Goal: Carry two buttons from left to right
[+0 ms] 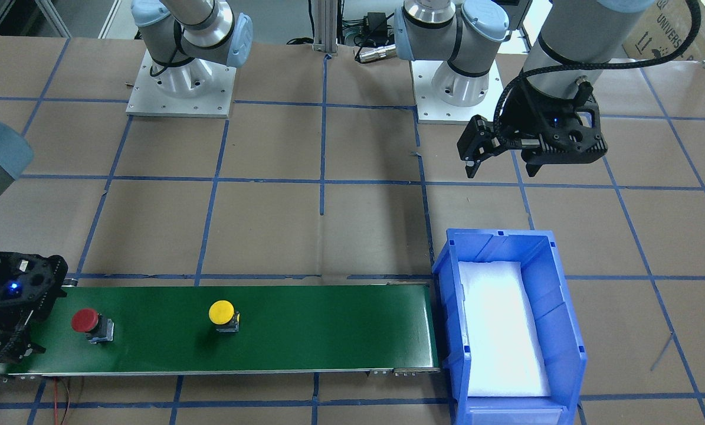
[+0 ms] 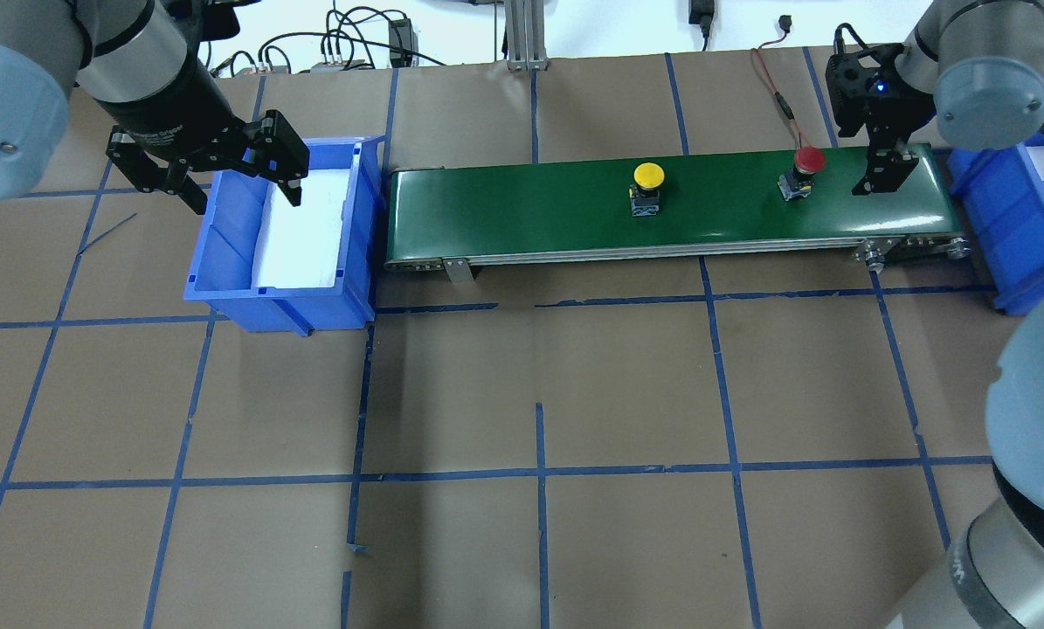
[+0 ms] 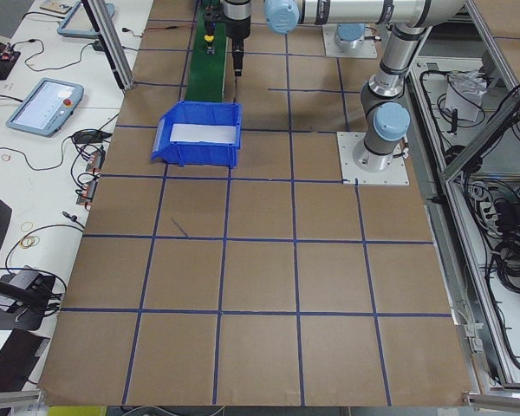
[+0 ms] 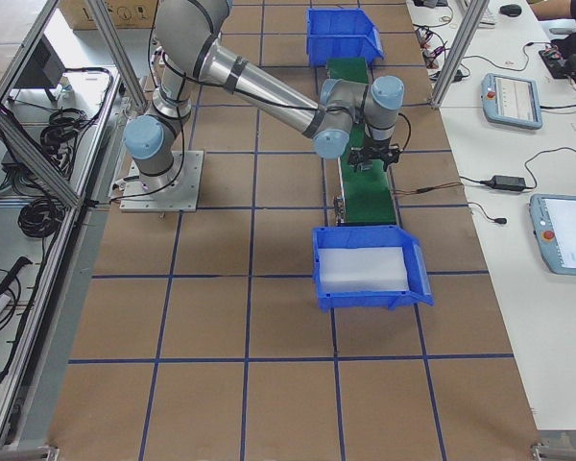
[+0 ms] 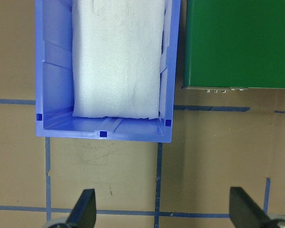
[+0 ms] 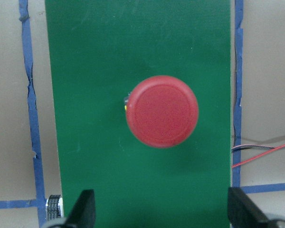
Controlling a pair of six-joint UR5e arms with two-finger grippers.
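Right gripper [image 6: 164,213]: fingers wide, empty, hovering above the red-capped push-button [image 6: 161,111] near the right end of the green conveyor belt [image 1: 328,324]. The yellow-capped push-button [image 1: 221,313] stands mid-belt. Left gripper [image 5: 164,211]: wide, empty, beside the blue plastic bin [image 1: 446,277]. Risk: an off-centre closure on the round cap could topple the button.

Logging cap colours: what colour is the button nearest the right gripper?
Red: the button shows best in the right wrist-mounted view.
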